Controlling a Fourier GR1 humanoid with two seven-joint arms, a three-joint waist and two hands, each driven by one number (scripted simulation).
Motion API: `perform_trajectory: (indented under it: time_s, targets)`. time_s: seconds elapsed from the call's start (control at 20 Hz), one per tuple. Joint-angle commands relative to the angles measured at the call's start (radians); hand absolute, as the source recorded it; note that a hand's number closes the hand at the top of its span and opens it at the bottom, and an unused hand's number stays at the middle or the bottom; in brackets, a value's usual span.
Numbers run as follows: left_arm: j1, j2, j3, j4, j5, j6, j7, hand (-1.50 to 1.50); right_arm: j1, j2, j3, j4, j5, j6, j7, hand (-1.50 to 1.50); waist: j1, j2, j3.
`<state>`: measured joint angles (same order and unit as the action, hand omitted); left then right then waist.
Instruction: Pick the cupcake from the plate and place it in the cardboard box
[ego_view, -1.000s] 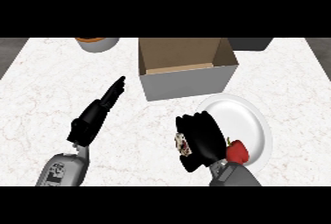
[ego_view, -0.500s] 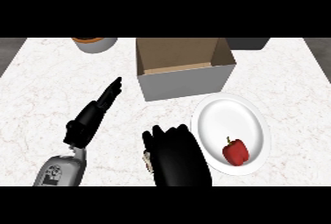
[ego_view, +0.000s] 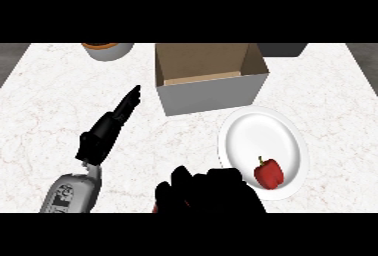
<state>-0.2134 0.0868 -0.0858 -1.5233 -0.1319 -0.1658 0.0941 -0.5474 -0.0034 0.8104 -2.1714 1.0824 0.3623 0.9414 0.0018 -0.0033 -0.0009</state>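
The white plate (ego_view: 251, 120) lies right of centre on the marble counter, with only a red bell pepper (ego_view: 269, 172) on it. Behind it stands the open cardboard box (ego_view: 210, 95), nothing visible inside. My right hand (ego_view: 210, 192) is at the view's lower edge, just left of the plate, fingers curled over. The cupcake is hidden under that hand. My left hand (ego_view: 111, 130) rests open on the left, straight fingers pointing toward the box's near left corner.
A grey bowl (ego_view: 108, 51) with orange contents sits at the back left. A dark object (ego_view: 282, 49) is at the back right, behind the box. Bare counter lies between the box and my hands.
My right hand has come off the plate, curled round the cupcake, and moved left and down toward the lower edge. The pepper stays on the plate. The left hand has barely moved.
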Motion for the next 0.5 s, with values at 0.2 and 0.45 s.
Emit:
perform_trajectory:
  time_s: [0.2, 0.45]
  targets:
    - [0.014, 0.029, 0.027, -0.001, 0.006, -0.025, -0.023, 0.00, -0.161, 0.003, -0.161, 0.064, -0.064, -0.006, 0.120, 1.50, 0.003, 0.002, 0.000]
    - [0.027, 0.000, -0.003, -0.049, -0.010, -0.008, 0.016, 0.00, -0.265, 0.003, -0.303, 0.208, -0.119, -0.034, 0.064, 1.50, 0.009, 0.003, 0.000]
